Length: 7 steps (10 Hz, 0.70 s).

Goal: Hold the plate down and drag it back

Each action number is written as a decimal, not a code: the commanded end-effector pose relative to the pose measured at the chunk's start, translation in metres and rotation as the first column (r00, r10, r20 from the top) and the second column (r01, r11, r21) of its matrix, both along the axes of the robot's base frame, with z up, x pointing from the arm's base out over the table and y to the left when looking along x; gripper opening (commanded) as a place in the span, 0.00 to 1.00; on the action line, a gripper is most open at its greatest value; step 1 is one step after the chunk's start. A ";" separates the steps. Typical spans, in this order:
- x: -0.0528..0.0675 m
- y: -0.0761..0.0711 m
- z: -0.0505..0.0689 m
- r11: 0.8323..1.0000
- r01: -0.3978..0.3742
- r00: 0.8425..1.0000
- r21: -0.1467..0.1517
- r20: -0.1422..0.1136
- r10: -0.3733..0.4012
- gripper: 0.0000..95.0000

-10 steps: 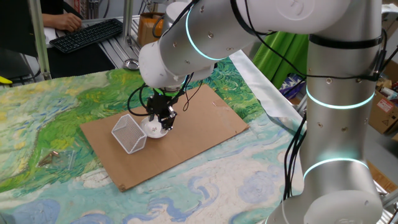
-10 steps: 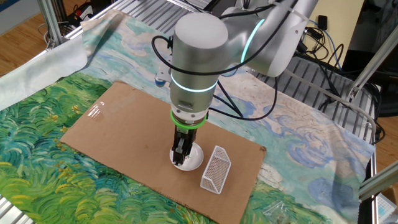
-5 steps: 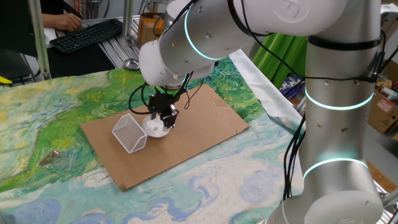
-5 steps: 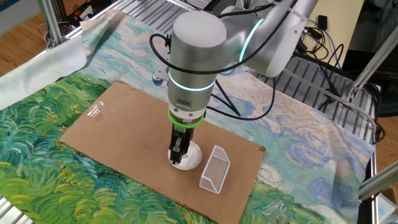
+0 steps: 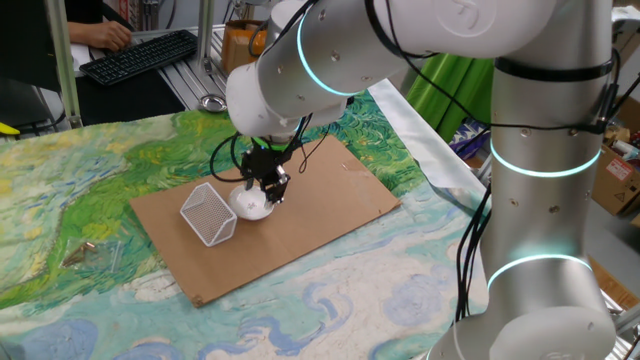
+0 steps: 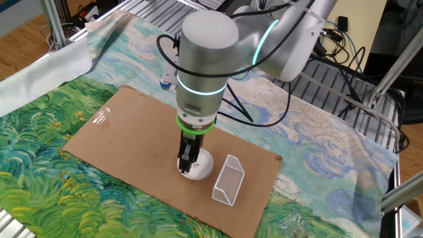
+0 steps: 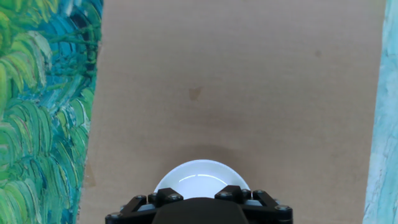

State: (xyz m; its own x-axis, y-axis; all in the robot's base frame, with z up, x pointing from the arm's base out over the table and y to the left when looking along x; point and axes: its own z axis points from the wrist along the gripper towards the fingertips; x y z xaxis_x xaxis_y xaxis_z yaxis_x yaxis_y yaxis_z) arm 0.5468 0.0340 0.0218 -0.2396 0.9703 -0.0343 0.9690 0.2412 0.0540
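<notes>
Plate (image 5: 250, 204) lay on cardboard (image 5: 330, 205), basket (image 5: 208, 213) close by at nine o'clock; tool (image 5: 273, 190) pressed its rim, opening impossible to tell.

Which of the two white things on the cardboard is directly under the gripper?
The plate, round and solid, sits under the gripper. The wire-mesh basket stands beside it.

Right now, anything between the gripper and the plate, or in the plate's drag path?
Nothing between them: the gripper is already down on the plate. The wire-mesh basket sits beside the plate; the cardboard on the other sides is bare.
</notes>
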 end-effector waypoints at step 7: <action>0.001 0.000 0.000 1.000 0.005 1.000 0.020 -0.006 -0.005 0.60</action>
State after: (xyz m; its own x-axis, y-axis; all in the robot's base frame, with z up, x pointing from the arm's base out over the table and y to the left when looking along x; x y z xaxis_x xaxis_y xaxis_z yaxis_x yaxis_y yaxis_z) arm 0.5478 0.0337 0.0229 -0.2339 0.9722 -0.0139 0.9707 0.2343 0.0530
